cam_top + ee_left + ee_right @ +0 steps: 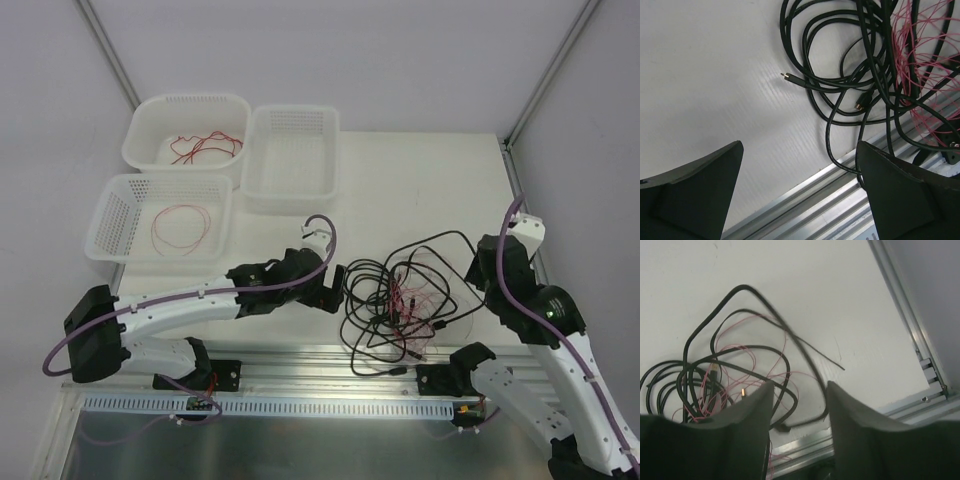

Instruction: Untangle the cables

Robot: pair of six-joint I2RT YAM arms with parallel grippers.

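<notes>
The cables (400,300) lie in one tangle on the white table: long black cables looped around a bunch of thin red wires (415,290). The left wrist view shows black loops (840,75) with small plug ends (790,78) and the red wires (925,60). The right wrist view shows black loops (740,355) laced with red wire. My left gripper (335,285) (800,144) is open and empty, just left of the tangle. My right gripper (432,378) (800,385) is open and empty at the tangle's right, high over the table.
Three white baskets stand at the back left. One (150,112) holds red wires, one (112,205) holds a red wire loop, and one (290,122) holds nothing. An aluminium rail (300,360) runs along the near edge of the table.
</notes>
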